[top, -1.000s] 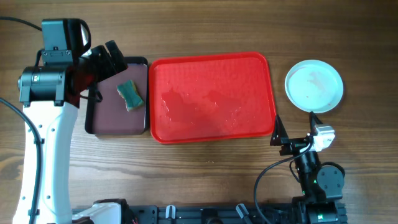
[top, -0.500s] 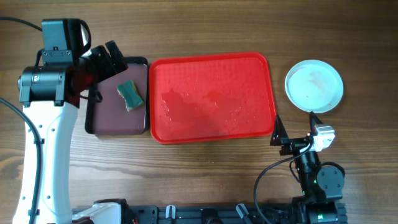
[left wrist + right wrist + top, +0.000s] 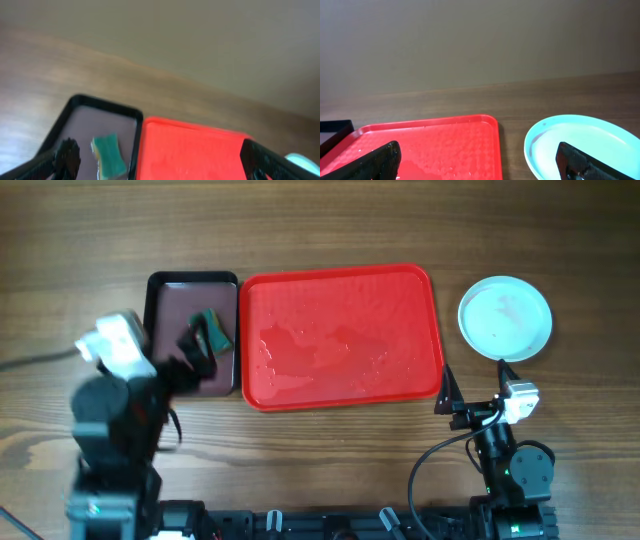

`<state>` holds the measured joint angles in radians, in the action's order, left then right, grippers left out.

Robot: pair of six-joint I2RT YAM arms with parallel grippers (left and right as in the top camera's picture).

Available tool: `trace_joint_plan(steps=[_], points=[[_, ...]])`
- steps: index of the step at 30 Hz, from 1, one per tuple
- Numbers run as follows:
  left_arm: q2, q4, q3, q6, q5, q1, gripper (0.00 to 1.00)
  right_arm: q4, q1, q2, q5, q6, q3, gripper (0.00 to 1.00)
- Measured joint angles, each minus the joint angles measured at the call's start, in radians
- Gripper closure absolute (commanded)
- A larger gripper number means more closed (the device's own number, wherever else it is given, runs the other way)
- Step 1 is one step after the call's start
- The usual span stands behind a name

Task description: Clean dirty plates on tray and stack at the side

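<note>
While the right end effector point(image 3: 474, 384) gapes wide, the plate sits just past it, near the table's point(image 3: 320, 450) right edge. Left end effector point(image 3: 159, 156) is spread too.

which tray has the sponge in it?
The smaller dark tray with the black rim, left of the big red tray. The green sponge lies in it; the red one holds only wet patches.

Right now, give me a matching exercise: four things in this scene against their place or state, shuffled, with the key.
Things:
1 green sponge
2 pale-blue plate
3 red tray
4 right gripper

Place or state:
A open, holding nothing
B on the table, right of the red tray
C carries no plates
D in the small black-rimmed tray

Pairs: 1-D, 2-B, 3-C, 4-A
</note>
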<state>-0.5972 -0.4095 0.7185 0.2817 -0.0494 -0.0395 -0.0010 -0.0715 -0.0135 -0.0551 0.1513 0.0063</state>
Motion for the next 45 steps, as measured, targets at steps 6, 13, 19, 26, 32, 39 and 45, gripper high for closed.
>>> trace_joint_plan(steps=[6,13,19,26,32,39,45], points=[[0.271,0.255,-0.346,-0.064,-0.068,0.000,0.00,0.000,0.000,0.000,0.000,0.000,0.000,0.00],[0.445,0.365,-0.549,-0.130,-0.066,0.000,0.00,0.000,0.000,0.000,0.000,0.000,0.000,0.00],[0.549,0.373,-0.624,-0.155,-0.018,0.000,0.00,0.000,0.000,0.000,0.000,0.000,0.000,0.01],[0.579,0.334,-0.705,-0.158,0.000,0.000,0.00,0.000,0.000,0.000,0.000,0.000,0.000,0.00],[0.583,0.335,-0.705,-0.158,0.000,0.000,0.00,0.000,0.000,0.000,0.000,0.000,0.000,0.00],[0.583,0.335,-0.705,-0.158,0.000,0.000,0.00,0.000,0.000,0.000,0.000,0.000,0.000,0.00],[0.583,0.335,-0.705,-0.158,0.000,0.000,0.00,0.000,0.000,0.000,0.000,0.000,0.000,0.00]])
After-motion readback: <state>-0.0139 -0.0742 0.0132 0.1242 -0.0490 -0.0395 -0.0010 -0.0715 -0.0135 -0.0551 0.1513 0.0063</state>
